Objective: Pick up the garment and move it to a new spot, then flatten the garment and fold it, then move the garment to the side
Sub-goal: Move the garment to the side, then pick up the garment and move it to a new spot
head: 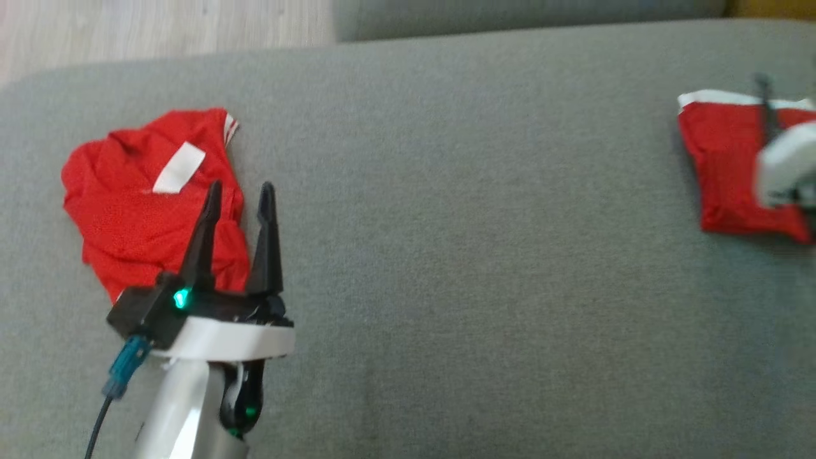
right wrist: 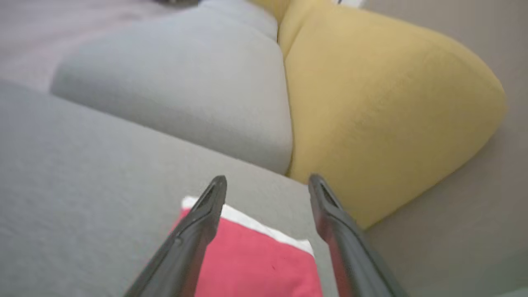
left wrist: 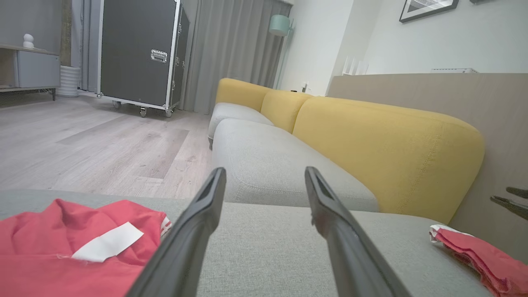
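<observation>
The left gripper (head: 241,186) hangs with its 2 long dark fingers spread and nothing between them above a grey fabric sofa seat (head: 446,255). It is just beside a crumpled red mesh garment (head: 127,204) that bears a blank-looking white rectangular label (head: 180,167). Well apart, at the seat's right end, a folded red garment with a white edge band (head: 720,172) lies beneath the right gripper (right wrist: 268,179), which is a blur in the head view. The right wrist view shows what the head view cannot: the right gripper's 2 fingers are parted over the folded cloth, gripping nothing. The left wrist view takes in the room beyond the seat: mustard-yellow back cushions (left wrist: 371,140), a pale wood-plank floor (left wrist: 82,140), a black wheeled flight case with metal edging (left wrist: 136,53), grey curtains (left wrist: 235,53), a teal lamp shade (left wrist: 279,24) and a framed picture (left wrist: 427,8) on the white wall.
</observation>
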Controlling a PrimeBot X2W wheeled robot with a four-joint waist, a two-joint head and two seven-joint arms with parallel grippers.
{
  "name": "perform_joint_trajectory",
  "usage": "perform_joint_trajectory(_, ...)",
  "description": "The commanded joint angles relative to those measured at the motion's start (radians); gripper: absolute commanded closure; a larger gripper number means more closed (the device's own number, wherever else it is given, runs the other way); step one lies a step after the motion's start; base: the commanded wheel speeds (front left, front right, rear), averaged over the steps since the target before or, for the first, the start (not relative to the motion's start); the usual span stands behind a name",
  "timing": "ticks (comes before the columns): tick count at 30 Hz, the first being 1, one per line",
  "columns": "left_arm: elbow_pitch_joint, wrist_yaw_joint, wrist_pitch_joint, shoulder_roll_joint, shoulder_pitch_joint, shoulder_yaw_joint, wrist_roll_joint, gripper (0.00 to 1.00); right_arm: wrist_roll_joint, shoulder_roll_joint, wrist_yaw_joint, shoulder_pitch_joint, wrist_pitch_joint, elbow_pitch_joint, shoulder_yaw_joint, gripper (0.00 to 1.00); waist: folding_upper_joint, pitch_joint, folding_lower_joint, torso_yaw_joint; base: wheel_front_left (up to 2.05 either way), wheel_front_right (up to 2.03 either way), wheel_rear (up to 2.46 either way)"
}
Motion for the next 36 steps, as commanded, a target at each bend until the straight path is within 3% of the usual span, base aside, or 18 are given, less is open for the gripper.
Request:
perform_joint_trajectory(1,-0.042,0.002,-0.006,0.017,0.002,0.049,0.009,0.00,0.030,0.052,-0.001,0.014,-0.038,-0.067,0.000,0.00,-0.0001,-0.045,0.0001,-0.023,0.00,0.00,0.00)
perform_joint_trajectory(8,-0.068,0.002,-0.006,0.010,0.050,0.087,0.018,0.00,0.163,0.248,-0.001,0.085,-0.085,-0.299,-0.038,0.00,-0.0001,-0.116,0.0001,-0.037,0.00,0.00,0.00)
perform_joint_trajectory(14,-0.073,0.002,-0.006,0.006,0.093,0.106,0.018,0.00,0.245,0.338,-0.001,0.232,-0.090,-0.494,-0.061,0.00,-0.0001,-0.148,0.0001,-0.035,0.00,0.00,0.00)
perform_joint_trajectory(22,-0.059,0.002,-0.006,-0.002,0.150,0.108,0.014,0.00,0.381,0.359,-0.001,0.541,-0.091,-0.714,-0.027,0.00,-0.0001,-0.173,0.0001,-0.020,0.00,0.00,0.00)
perform_joint_trajectory(25,-0.046,0.002,-0.006,-0.005,0.169,0.107,0.013,0.00,0.374,0.359,-0.001,0.658,-0.091,-0.773,-0.035,0.00,-0.0001,-0.174,0.0001,-0.012,0.00,0.00,0.00)
perform_joint_trajectory(36,-0.027,0.002,-0.006,-0.009,0.179,0.114,0.017,0.00,0.359,0.359,-0.001,0.731,-0.091,-0.822,-0.023,0.00,-0.0001,-0.177,0.0001,-0.011,0.00,0.00,0.00)
